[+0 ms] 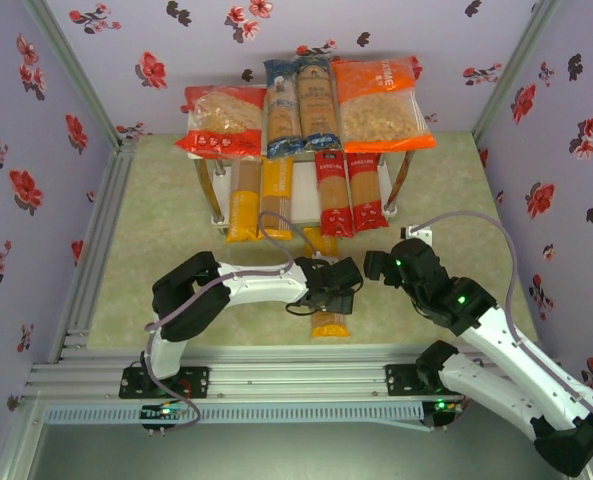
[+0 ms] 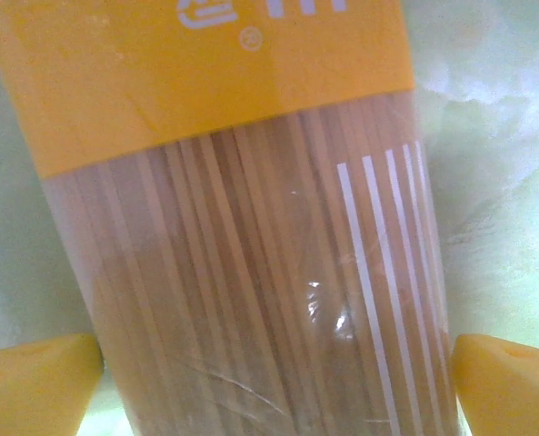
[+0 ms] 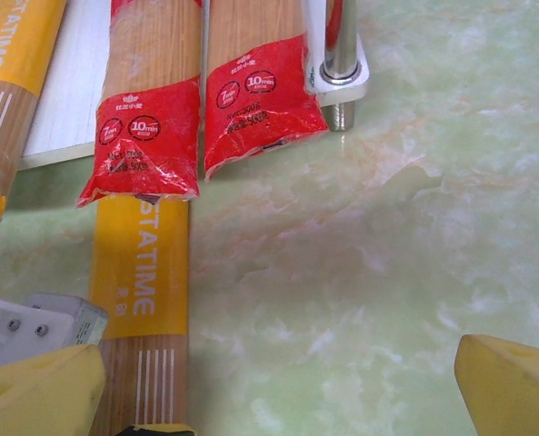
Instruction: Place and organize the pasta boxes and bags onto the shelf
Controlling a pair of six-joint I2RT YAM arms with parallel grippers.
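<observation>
One yellow-orange spaghetti pack (image 1: 325, 322) lies lengthwise on the table in front of the white shelf (image 1: 213, 192). My left gripper (image 1: 338, 290) is down over it and open, its yellow fingertips (image 2: 34, 383) flanking the pack (image 2: 251, 272) on both sides. To the pack's right, my right gripper (image 1: 378, 264) hangs open over bare table (image 3: 342, 300), nothing between its fingers. The top tier carries a red-ended bag (image 1: 222, 120), two blue packs (image 1: 299, 105) and an orange bag (image 1: 381, 103). Two yellow-orange packs (image 1: 259, 198) and two red packs (image 1: 349, 192) lie on the lower tier.
The floor pack's far end (image 3: 140, 263) runs under the left red pack's end (image 3: 146, 150). A chrome shelf leg on a white foot (image 3: 340, 54) stands just right of the red packs. Floral walls close in the sides and back; an aluminium rail (image 1: 276, 378) runs along the near edge.
</observation>
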